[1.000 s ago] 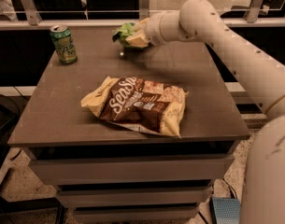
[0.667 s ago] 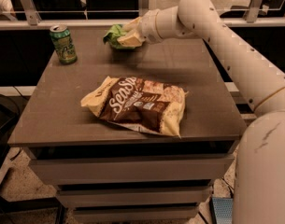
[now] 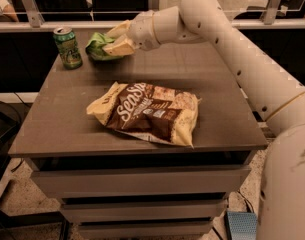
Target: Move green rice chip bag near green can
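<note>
The green can (image 3: 67, 47) stands upright at the back left of the brown table (image 3: 67, 114). The green rice chip bag (image 3: 98, 46) is crumpled and bright green, just right of the can with a small gap between them. My gripper (image 3: 115, 38) reaches in from the right, and its cream fingers (image 3: 120, 46) are shut on the bag's right side, one above and one below. The bag sits low over the table near its back edge; its right part is hidden by the fingers.
A large brown-and-cream chip bag (image 3: 148, 111) lies flat in the middle of the table. My white arm (image 3: 232, 44) spans the back right of the table. A rail (image 3: 52, 25) runs behind the table. Drawers (image 3: 137, 184) are below the top.
My gripper has carried the green bag leftward along the back of the table, from about the centre to just beside the green can. The can and the large bag have not moved.
</note>
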Action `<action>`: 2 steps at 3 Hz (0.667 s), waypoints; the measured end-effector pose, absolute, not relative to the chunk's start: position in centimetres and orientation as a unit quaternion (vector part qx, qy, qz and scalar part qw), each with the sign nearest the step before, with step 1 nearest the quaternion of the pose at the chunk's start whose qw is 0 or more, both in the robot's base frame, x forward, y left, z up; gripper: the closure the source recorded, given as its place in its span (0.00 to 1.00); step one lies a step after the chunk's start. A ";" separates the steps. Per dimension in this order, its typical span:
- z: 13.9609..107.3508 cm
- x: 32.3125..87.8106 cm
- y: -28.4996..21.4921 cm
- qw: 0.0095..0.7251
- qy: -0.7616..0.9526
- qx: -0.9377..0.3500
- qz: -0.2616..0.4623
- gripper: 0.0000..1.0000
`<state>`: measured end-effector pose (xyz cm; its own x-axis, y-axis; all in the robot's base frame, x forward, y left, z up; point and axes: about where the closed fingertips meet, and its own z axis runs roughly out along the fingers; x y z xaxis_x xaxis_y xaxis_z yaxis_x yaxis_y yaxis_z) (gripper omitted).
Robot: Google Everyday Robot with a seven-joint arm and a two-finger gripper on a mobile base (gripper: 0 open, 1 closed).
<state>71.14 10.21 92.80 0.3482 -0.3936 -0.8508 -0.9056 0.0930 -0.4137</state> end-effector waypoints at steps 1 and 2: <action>92.0 68.2 12.4 0.515 0.503 -0.641 0.265 1.00; 90.6 66.9 14.1 0.502 0.497 -0.651 0.277 1.00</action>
